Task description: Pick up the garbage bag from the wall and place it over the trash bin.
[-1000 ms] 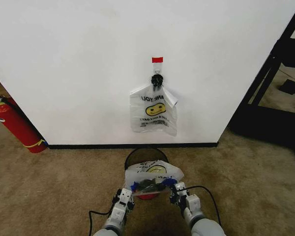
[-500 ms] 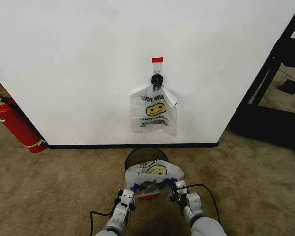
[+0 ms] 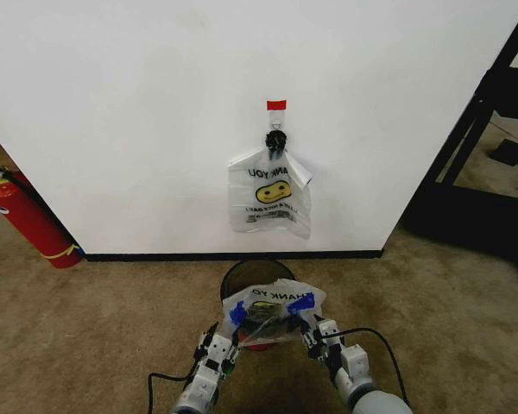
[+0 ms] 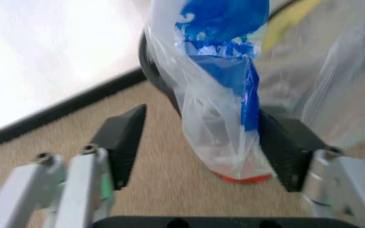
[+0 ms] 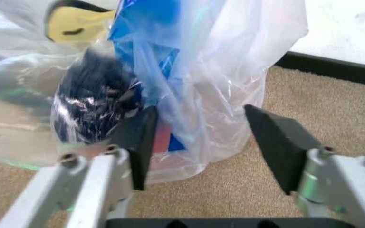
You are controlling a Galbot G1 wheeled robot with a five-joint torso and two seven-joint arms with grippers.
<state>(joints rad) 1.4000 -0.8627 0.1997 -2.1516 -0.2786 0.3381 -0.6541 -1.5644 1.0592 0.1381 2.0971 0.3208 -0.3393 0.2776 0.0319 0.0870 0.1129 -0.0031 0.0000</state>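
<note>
The garbage bag (image 3: 272,305) lay draped over the trash bin (image 3: 246,278) at six o'clock from the wall (image 3: 155,121); the left gripper (image 3: 227,334) and right gripper (image 3: 312,328) — both spread open — had moved higher since earlier; the bag's blue patches now sat higher.

You are in a plain indoor room: soft brown carpet (image 3: 86,328), a white wall (image 3: 155,112), and a red fire extinguisher (image 3: 28,222) at 9 o'clock.
</note>
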